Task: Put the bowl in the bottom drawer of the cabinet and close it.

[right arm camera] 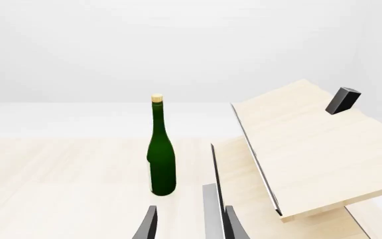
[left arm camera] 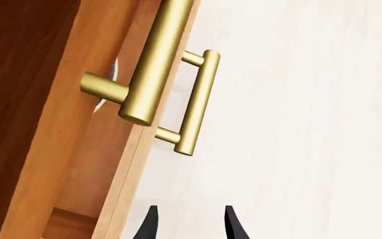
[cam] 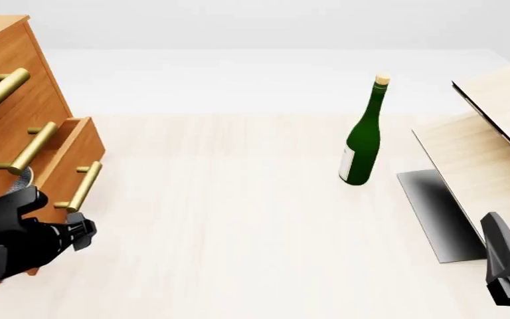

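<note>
Bowl (cam: 26,177): a grey-white sliver of rim shows inside the bottom drawer (cam: 76,154), tucked behind the front panel; the rest is hidden. In the left wrist view the same pale edge (left arm camera: 113,74) peeks past the handle post.

Bottom drawer: pulled out from the cabinet (cam: 2,63), front panel well forward of the two above it. Brass bar handle (cam: 84,187) on the front.

Left tool (cam: 78,232): just beside the drawer handle, on the near side of it, not touching that I can see. Fingers apart, nothing between them.

Right tool (right arm camera: 189,224): low at the right edge of the worktop (cam: 237,219), near the slanted pale boards (cam: 494,146). Fingers apart, empty.

Green bottle (cam: 362,136): upright, mid-worktop, well apart from the cabinet.

Risks, as I judge them: the drawer remains to be shut. A push landing off-centre on the panel or glancing off the bar could skew the drawer or leave it part open. A hard shove could rattle the bowl. The open fingers may snag the handle instead of pressing it.

Writing: the bottle carries a pale label (cam: 347,163), too small to read. No brand marks seen elsewhere.
</note>
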